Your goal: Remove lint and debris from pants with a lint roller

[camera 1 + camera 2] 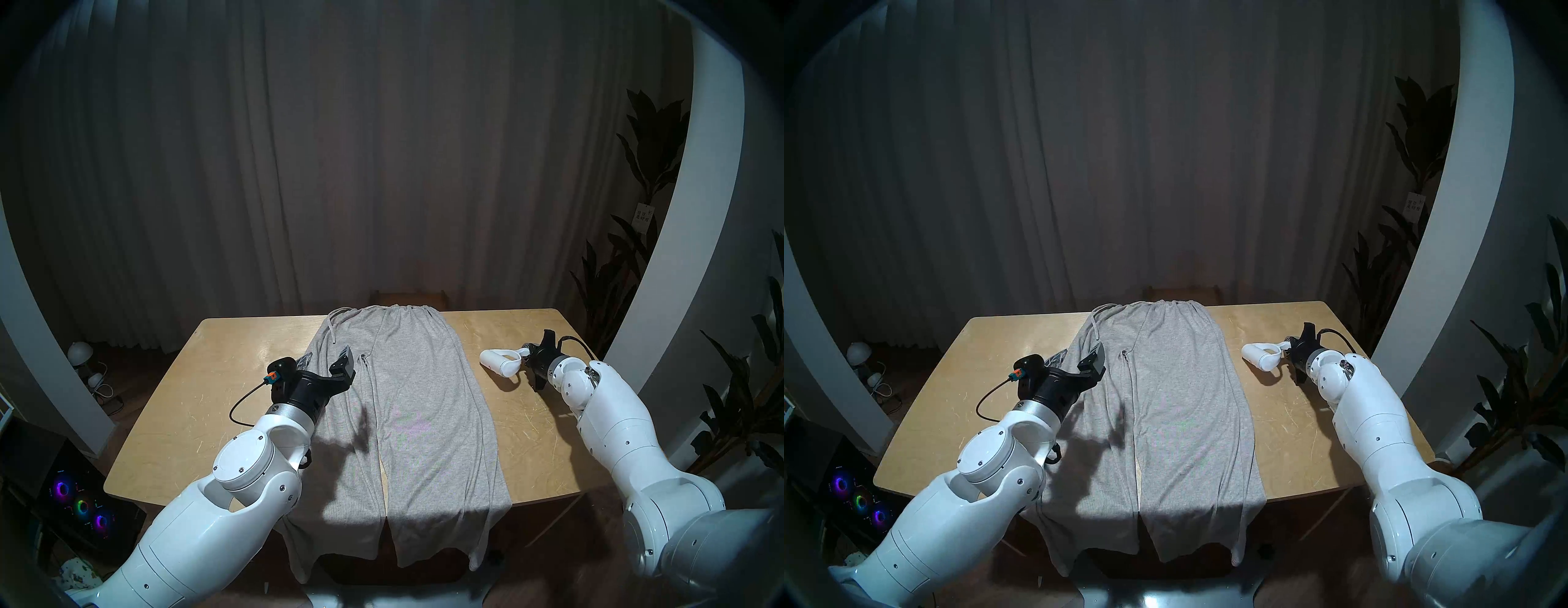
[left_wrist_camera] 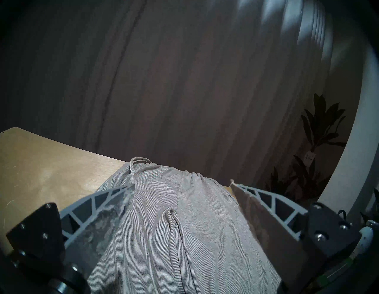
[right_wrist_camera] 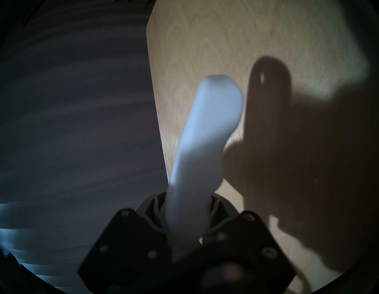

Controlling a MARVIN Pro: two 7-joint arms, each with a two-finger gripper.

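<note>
The right pincer (image 1: 527, 356) is clamped on the lint roller (image 1: 500, 361) above the desk (image 1: 530, 407), right of the pants (image 1: 420, 407). The left pincer (image 2: 182, 185) hangs apart over them. Next, probably: set the roller down on the desk; no debris is discernible.

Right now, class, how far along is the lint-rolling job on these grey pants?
Done: the right gripper has closed on the white lint roller, held beside the pants over the wooden table. In hand: the left gripper hovers open above the pants. Left: setting the roller down; no debris is discernible.
</note>
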